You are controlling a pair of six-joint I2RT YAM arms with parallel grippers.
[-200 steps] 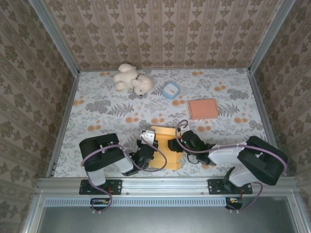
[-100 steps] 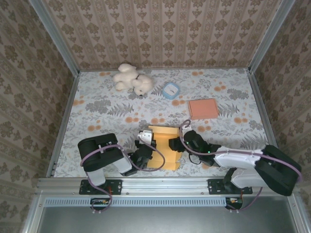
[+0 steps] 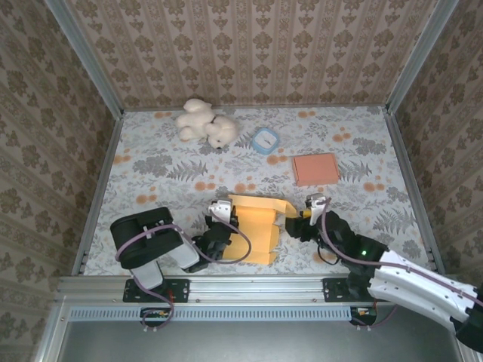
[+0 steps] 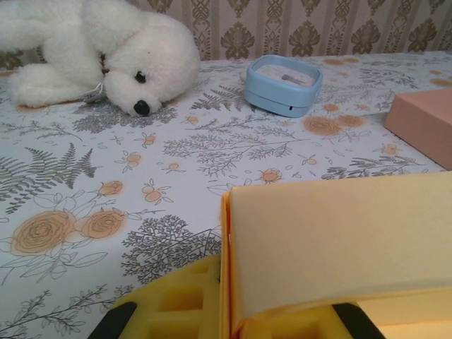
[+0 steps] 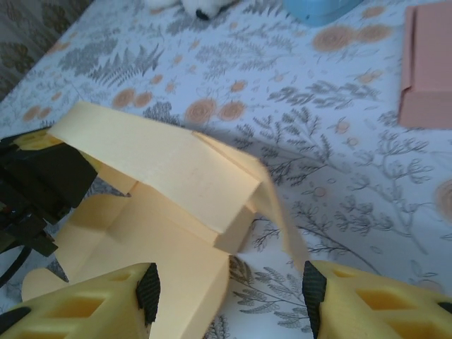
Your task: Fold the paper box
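The paper box [image 3: 255,230], a yellow sheet partly folded with one wall panel raised, is lying at the 6 o'clock side of the flowered desk [image 3: 151,181], close to the near edge and between the two arms. The left claw [image 3: 226,224] is sitting at the box's 9 o'clock edge with its jaws pressed together on the paper. In the left wrist view the upright yellow flap [image 4: 339,247] is rising straight out of the left claw [image 4: 226,318], with one yellow finger [image 4: 176,300] showing just beside the fold. The right claw [image 3: 300,223] is hovering at the box's 3 o'clock side with its jaws standing roughly half apart and gripping nothing. In the right wrist view its yellow fingers [image 5: 85,304] are spreading either side of the box's near corner, and the folded panel [image 5: 155,169] is leaning over the flat base ahead of the right claw [image 5: 226,300]. Whether the finger is touching the paper there I cannot tell. The loose flap at the 3 o'clock end of the box is showing blurred. Well beyond the box, a white plush toy [image 3: 205,124] is lying at its 11 o'clock, a small blue round container [image 3: 265,140] is sitting at its 12 o'clock, and a flat pink box [image 3: 315,169] is resting at its 1 o'clock, all well apart from one another.
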